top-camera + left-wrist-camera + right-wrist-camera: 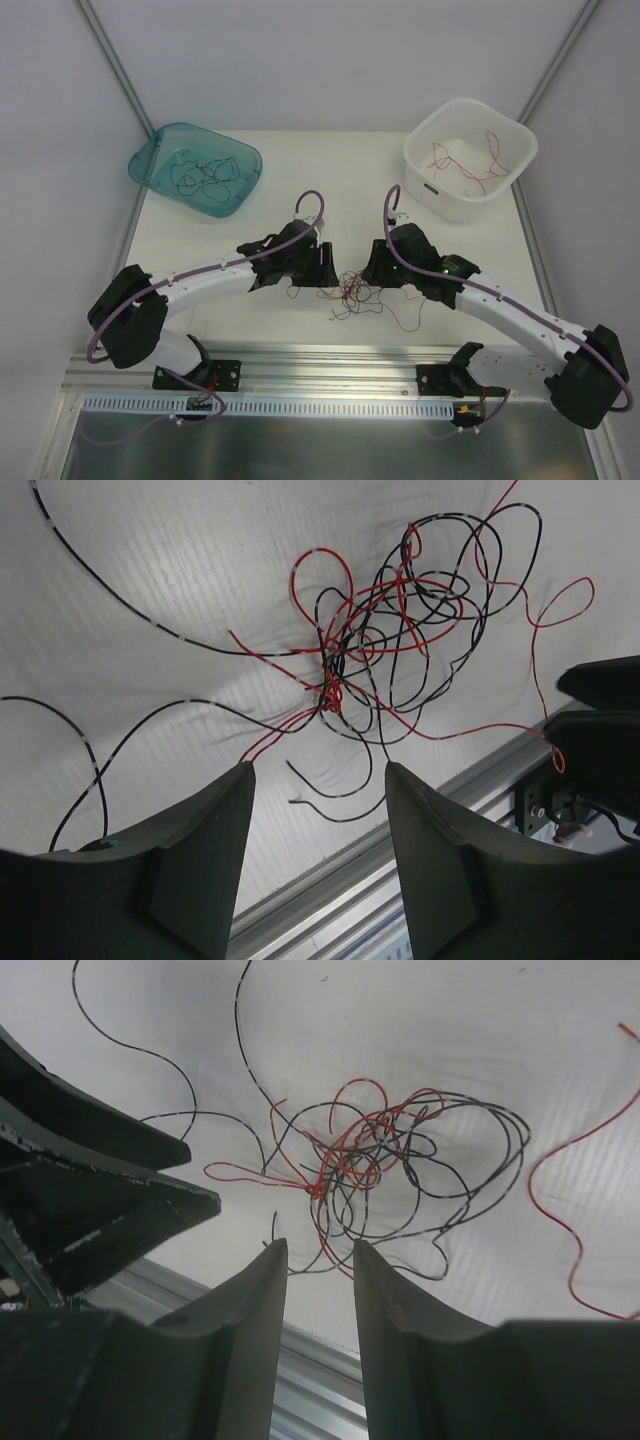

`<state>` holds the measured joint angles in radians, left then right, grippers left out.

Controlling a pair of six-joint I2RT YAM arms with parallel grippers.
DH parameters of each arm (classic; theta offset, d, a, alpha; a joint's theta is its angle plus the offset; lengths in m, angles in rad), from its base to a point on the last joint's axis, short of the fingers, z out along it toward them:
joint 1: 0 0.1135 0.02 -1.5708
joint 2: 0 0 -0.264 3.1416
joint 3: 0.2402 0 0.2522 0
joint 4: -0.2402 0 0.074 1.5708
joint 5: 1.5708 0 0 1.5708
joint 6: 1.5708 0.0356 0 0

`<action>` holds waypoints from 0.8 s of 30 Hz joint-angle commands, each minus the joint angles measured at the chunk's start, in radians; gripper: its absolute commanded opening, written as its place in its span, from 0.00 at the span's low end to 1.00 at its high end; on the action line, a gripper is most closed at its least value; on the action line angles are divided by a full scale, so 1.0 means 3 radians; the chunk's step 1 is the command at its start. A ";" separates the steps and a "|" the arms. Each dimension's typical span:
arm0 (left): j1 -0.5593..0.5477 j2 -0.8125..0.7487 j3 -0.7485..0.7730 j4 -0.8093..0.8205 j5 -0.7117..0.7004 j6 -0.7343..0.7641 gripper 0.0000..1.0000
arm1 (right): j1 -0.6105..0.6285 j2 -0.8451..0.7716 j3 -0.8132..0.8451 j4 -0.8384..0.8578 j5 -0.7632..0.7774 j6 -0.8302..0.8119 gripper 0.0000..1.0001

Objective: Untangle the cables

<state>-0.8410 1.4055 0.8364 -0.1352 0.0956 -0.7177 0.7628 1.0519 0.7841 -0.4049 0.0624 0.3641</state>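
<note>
The cables [355,294] are only partly sorted
A red and black knot lies on the table [300,195] just ahead of the left tool [320,780] and the right tool [318,1250], both open and empty. Black strands sit in the teal bin [142,166] and red ones in the white tub [470,104]; the knot is what is left.

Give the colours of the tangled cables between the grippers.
The cables are red and black, clearest in the left wrist view.

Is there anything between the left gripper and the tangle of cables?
Nothing visible. The tangle lies straight ahead of the open left gripper, with no object in the gap between them. The right gripper stands off to one side of the tangle, not in the way.
</note>
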 commanded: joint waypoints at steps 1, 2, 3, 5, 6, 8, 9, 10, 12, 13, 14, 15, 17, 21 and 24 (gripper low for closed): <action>-0.0086 0.0233 0.0254 0.0159 -0.0114 -0.0123 0.55 | 0.0070 0.0292 -0.0128 0.0388 0.0114 0.0376 0.35; -0.0096 0.0279 0.0300 0.0164 -0.0114 -0.0133 0.54 | 0.0065 0.0429 -0.0154 0.0540 0.0069 0.0488 0.35; -0.0116 0.0330 0.0326 0.0164 -0.0129 -0.0149 0.54 | 0.0080 0.0492 -0.0180 0.0603 0.0058 0.0535 0.35; -0.0127 0.0474 0.0367 0.0175 -0.0129 -0.0179 0.53 | 0.0086 0.0690 -0.0210 0.0705 0.0068 0.0627 0.35; -0.0142 0.0565 0.0377 0.0175 -0.0129 -0.0190 0.52 | 0.0086 0.0773 -0.0211 0.0716 0.0073 0.0678 0.36; -0.0152 0.0653 0.0403 0.0180 -0.0129 -0.0200 0.52 | 0.0091 0.0901 -0.0231 0.0766 0.0094 0.0739 0.37; -0.0157 0.0699 0.0413 0.0180 -0.0145 -0.0210 0.51 | 0.0091 0.1033 -0.0246 0.0812 0.0084 0.0795 0.37; -0.0167 0.0795 0.0428 0.0180 -0.0155 -0.0235 0.50 | 0.0096 0.1090 -0.0267 0.0864 0.0073 0.0821 0.38; -0.0173 0.0939 0.0444 0.0185 -0.0165 -0.0256 0.48 | 0.0096 0.1268 -0.0308 0.1027 0.0012 0.0877 0.39; -0.0178 0.0985 0.0459 0.0190 -0.0175 -0.0281 0.47 | 0.0091 0.1330 -0.0313 0.1073 -0.0018 0.0913 0.40; -0.0183 0.1026 0.0464 0.0190 -0.0165 -0.0287 0.45 | 0.0101 0.1386 -0.0308 0.1129 -0.0044 0.0934 0.40; -0.0188 0.1067 0.0474 0.0190 -0.0165 -0.0292 0.44 | 0.0106 0.1433 -0.0303 0.1145 -0.0039 0.0944 0.40; -0.0193 0.1159 0.0479 0.0195 -0.0196 -0.0307 0.40 | 0.0137 0.1561 -0.0287 0.1130 -0.0019 0.0954 0.40; -0.0193 0.1246 0.0454 0.0200 -0.0221 -0.0333 0.10 | 0.0142 0.1683 -0.0318 0.1212 -0.0070 0.0975 0.34; -0.0193 0.1180 0.0393 0.0200 -0.0293 -0.0323 0.00 | 0.0142 0.1704 -0.0287 0.1100 -0.0050 0.0939 0.13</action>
<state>-0.8906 1.7607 0.9627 -0.0681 0.0433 -0.8143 0.7967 1.5249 0.7033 -0.0280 0.0471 0.6342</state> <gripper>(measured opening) 0.016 0.203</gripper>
